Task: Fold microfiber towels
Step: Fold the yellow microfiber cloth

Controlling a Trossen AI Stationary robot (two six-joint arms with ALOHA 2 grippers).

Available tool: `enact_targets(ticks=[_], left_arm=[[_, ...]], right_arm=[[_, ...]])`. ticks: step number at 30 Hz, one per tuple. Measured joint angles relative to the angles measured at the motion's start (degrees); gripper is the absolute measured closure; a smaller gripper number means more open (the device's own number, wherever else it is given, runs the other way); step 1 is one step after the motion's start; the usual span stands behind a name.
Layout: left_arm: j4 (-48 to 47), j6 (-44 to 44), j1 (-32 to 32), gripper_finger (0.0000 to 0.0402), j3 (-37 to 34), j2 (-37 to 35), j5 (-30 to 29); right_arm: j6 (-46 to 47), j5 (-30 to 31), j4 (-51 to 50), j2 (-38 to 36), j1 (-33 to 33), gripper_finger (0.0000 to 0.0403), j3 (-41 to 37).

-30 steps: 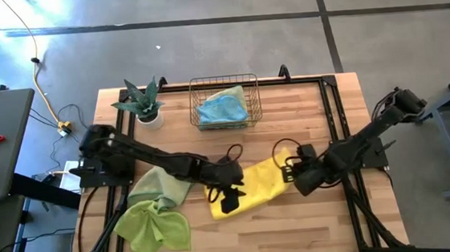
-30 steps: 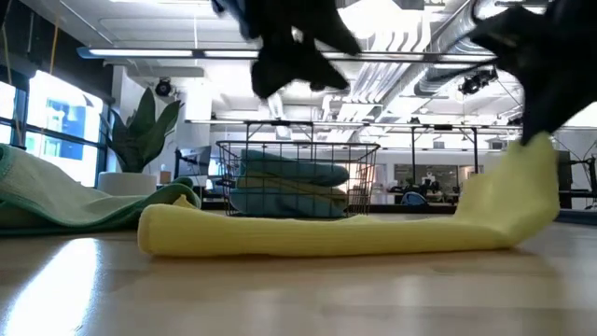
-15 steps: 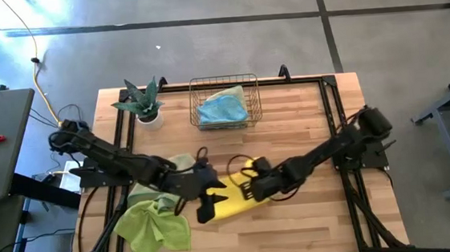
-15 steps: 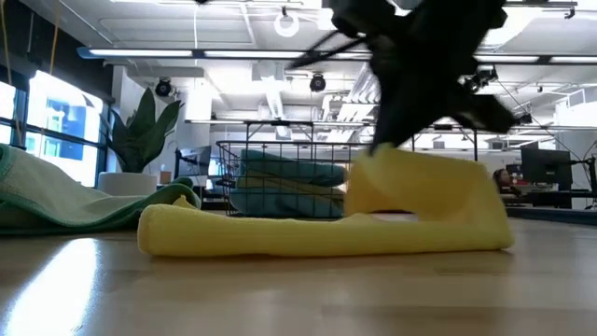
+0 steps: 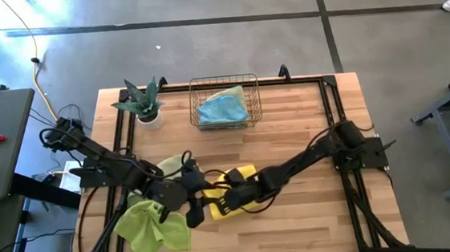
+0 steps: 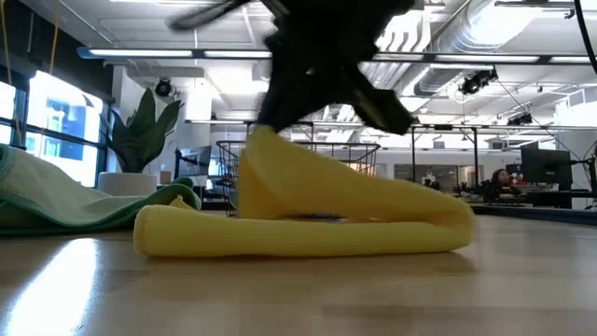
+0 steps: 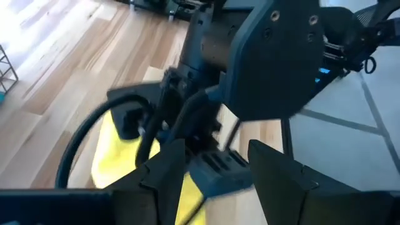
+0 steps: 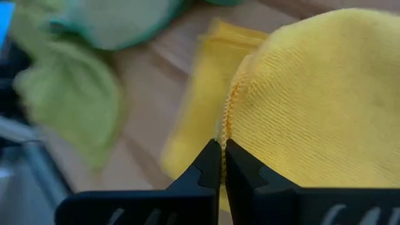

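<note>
A yellow towel [image 5: 234, 191] lies on the wooden table's near middle, bent over itself in a loop [image 6: 448, 229]. My right gripper [image 5: 220, 202] is shut on its raised end, above the towel's left part. Just left of it, my left gripper [image 5: 193, 216] hovers open and holds nothing; its fingers [image 7: 165, 169] frame the right arm. A lime green towel [image 5: 153, 230] and a pale sage green towel [image 5: 169, 169] lie crumpled at the near left. A light blue towel [image 5: 222, 107] rests in the wire basket [image 5: 223, 84]. My right gripper pinches the hemmed edge [image 8: 226, 128] of the yellow towel's raised end between its two fingers; one layer or several, I cannot tell. The fingers slant down from the table's right. The held end [image 6: 256, 149] is lifted over the lower layer [image 6: 280, 238], which lies on the table.
A potted plant [image 5: 143, 103] stands at the far left. The wire basket sits at the far middle. Black frame rails [image 5: 333, 117] run along the table's sides.
My right gripper has swept toward the table's left edge with the yellow towel's right end, folding it over the part that stayed flat on the table. My left gripper has drawn back toward the near left and risen, still open.
</note>
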Motion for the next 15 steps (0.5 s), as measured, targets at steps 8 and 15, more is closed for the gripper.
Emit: enact_targets(ticks=[8,15], left_arm=[[-1.17,-1.34,-0.97,0.0236,0.01,-0.06,-0.32],[-1.17,-2.36,-1.13,0.0236,0.03,-0.03,-1.54]], right_arm=[[-1.41,-2.63,6.70,2.79,-0.24,0.0403,1.34],[-1.90,-5.97,12.68,5.59,0.17,0.0403,1.34]])
